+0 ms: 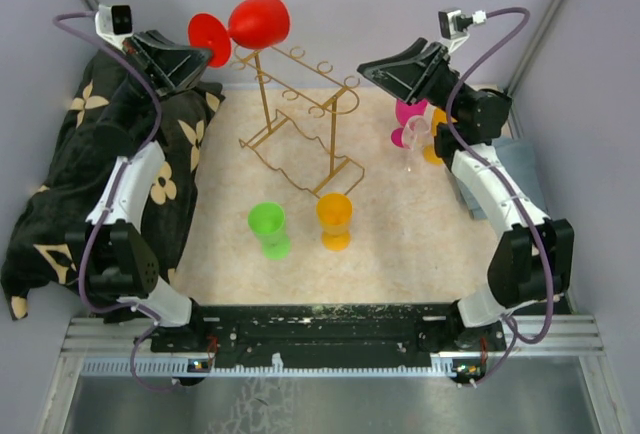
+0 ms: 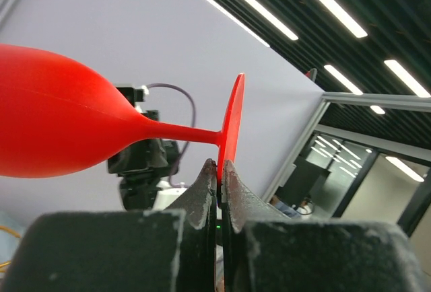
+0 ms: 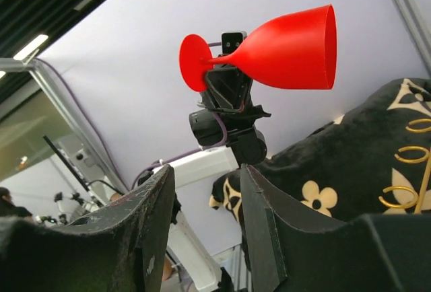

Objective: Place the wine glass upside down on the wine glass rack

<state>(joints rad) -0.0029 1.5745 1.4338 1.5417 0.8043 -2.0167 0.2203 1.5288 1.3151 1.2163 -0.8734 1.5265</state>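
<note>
The gold wine glass rack [image 1: 300,124] stands upright between the two grippers, lower than both. The red wine glass [image 1: 258,21] lies on its side with its long axis level. Its foot is at the left gripper [image 2: 220,171], and its bowl reaches away over the rack's far loops, mouth facing the back wall. The left gripper's fingers clamp the foot's edge. The right gripper [image 3: 205,184] is spread and empty.

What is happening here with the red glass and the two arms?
The left gripper pinches the red wine glass by the rim of its foot and holds it sideways in the air, close to the gold rack. The glass is not on the rack yet. The right gripper is open and empty.
</note>
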